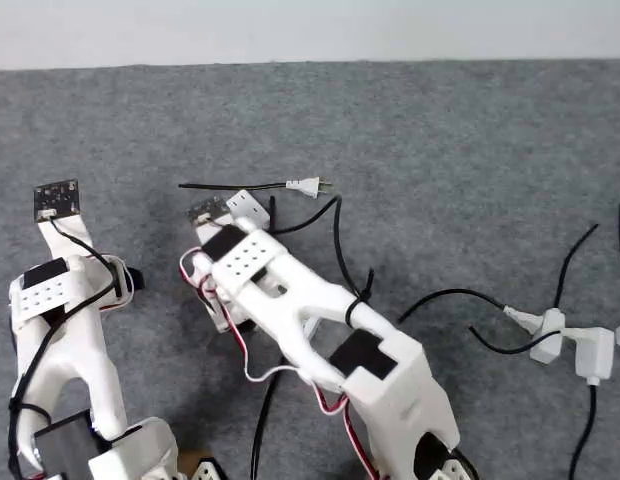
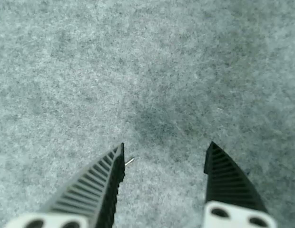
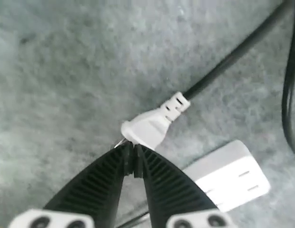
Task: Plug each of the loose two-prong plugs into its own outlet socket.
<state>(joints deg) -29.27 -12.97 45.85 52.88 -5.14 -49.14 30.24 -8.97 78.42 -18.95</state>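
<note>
- Left gripper (image 2: 166, 148): fingers apart and holding nothing, over bare grey mat (image 2: 138, 57) at the far left. I keep it parked until a socket needs steadying.
- Right gripper (image 3: 133, 153): at table centre, fingers pressed together on the pronged nose of the white plug (image 3: 148, 127), apparently pinching a prong. I judge this a poor hold for insertion, because the prongs must stay free.
- White plug: lies on the mat with its black cord (image 3: 233, 59) trailing away. I would regrip it by the body, with the prongs pointing outward.
- Outlet socket (image 3: 228, 176): just beside the plug, slots visible. I would line the prongs up with the slots and push straight in, bracing the socket so it does not slide.
- Second plug (image 1: 308, 186): loose, just right of and beyond the right gripper, not yet handled.
- Mated pair (image 1: 548, 333): far right, seemingly already joined, so I leave it alone.
</note>
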